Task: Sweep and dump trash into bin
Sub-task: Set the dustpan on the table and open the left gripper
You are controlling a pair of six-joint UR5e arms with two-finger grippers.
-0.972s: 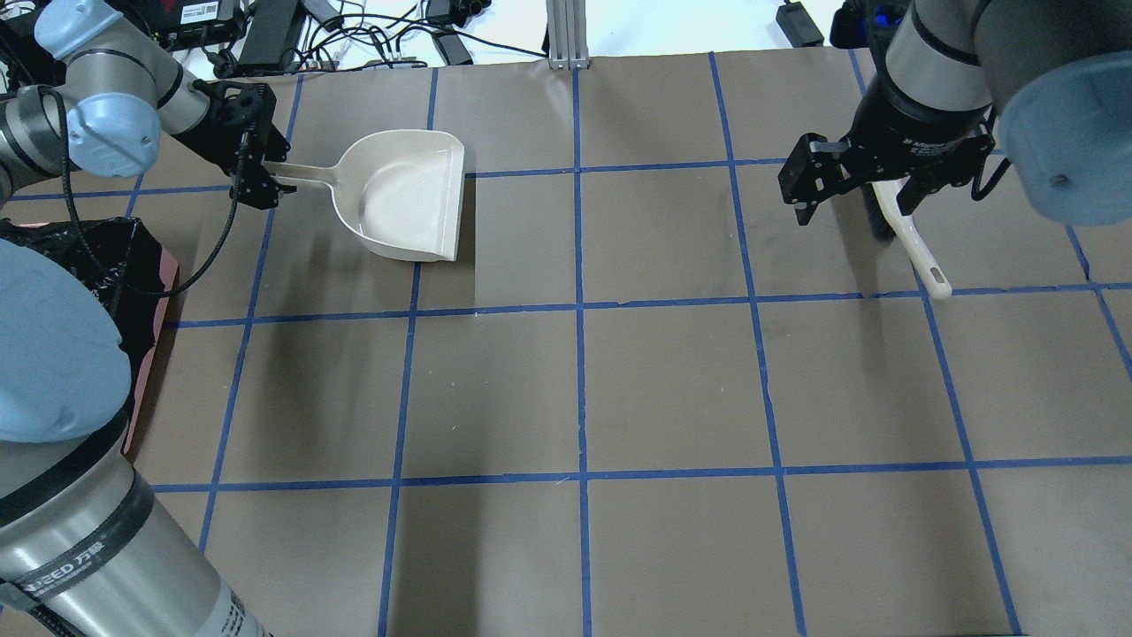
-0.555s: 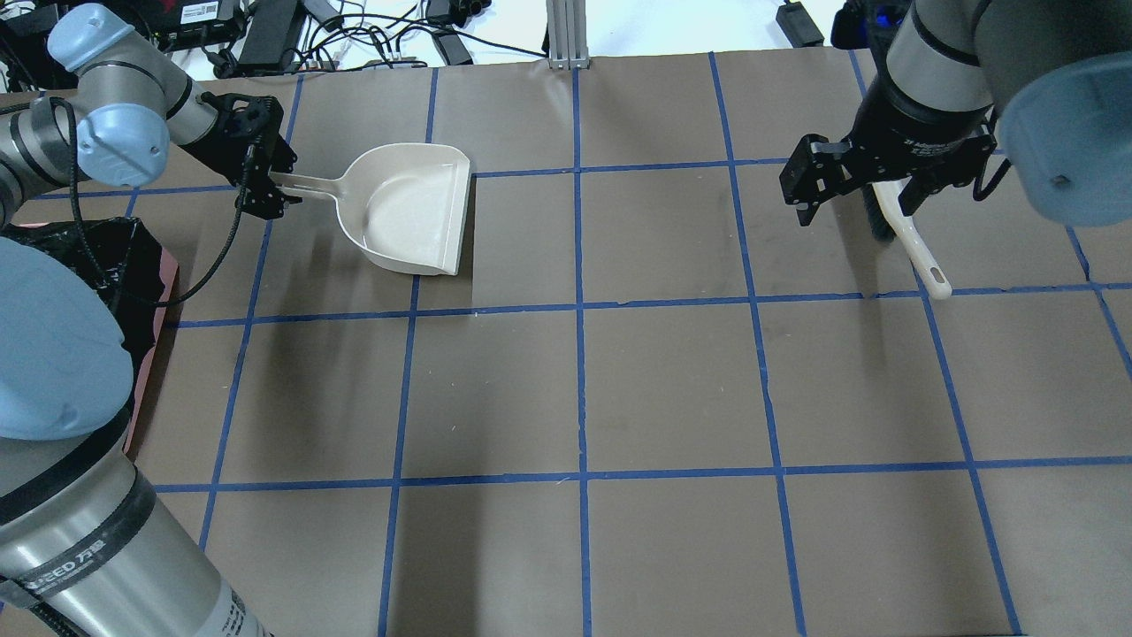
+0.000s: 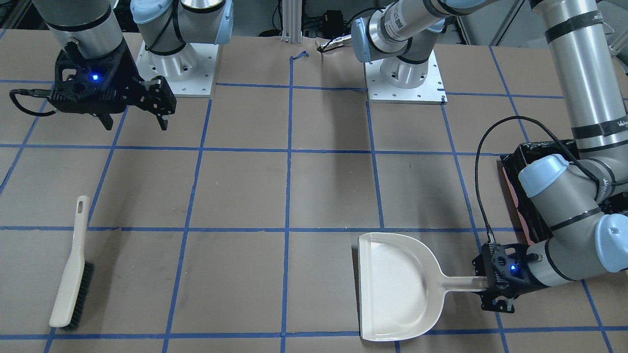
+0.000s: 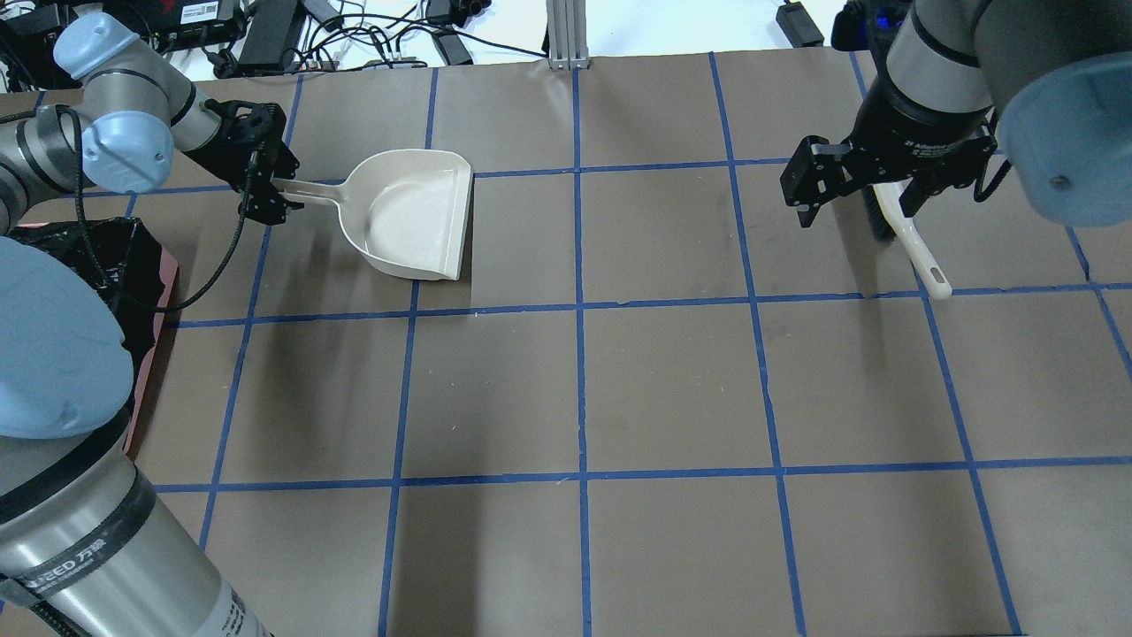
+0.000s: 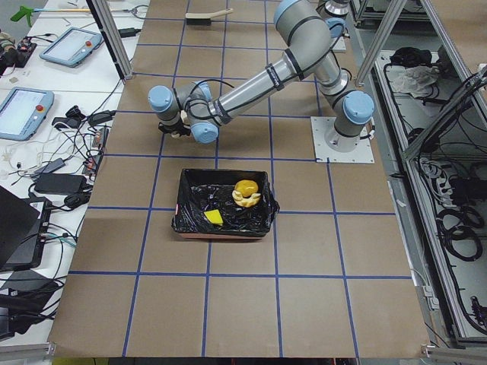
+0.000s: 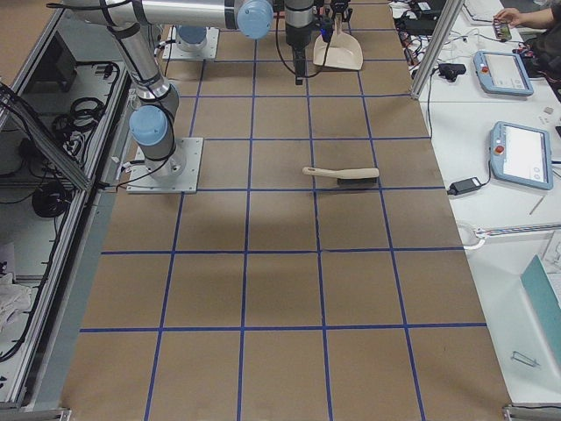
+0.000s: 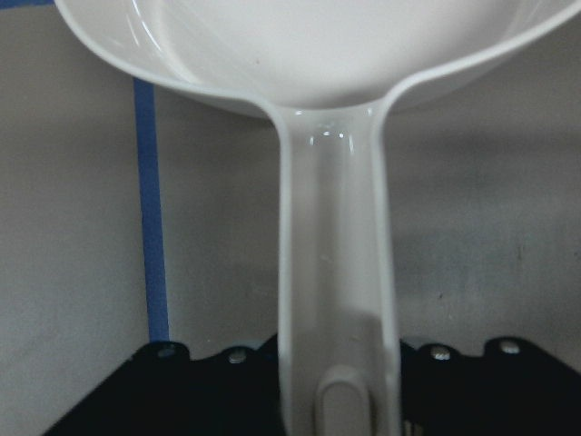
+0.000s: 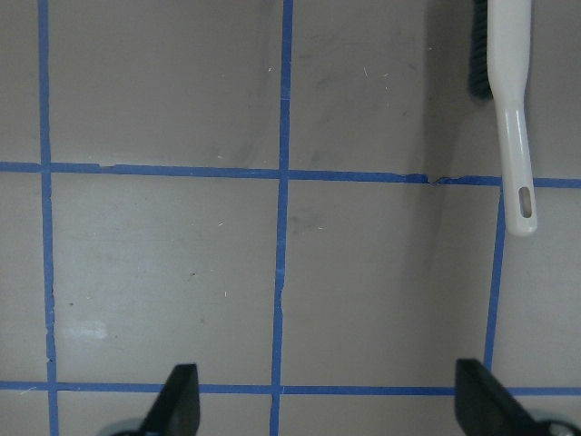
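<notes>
Surface (image 4: 672, 389): brown paper ruled into squares with blue tape.
Left tool (image 3: 494, 290): clenched on the handle of the dustpan (image 3: 397, 287), at the far left.
Right tool (image 3: 135, 122): released, fingers spread, hanging over bare paper.
Brush (image 3: 73, 274): lay flat at the far right, apart from that tool.
Bin (image 5: 183, 207): at the left edge.
Trash (image 5: 246, 192): inside the bin, a yellow-and-cream clump and a yellow wedge (image 5: 214, 218) lying apart.

Cream dustpan (image 4: 411, 212) (bin (image 5: 187, 199) black-lined pink)
</notes>
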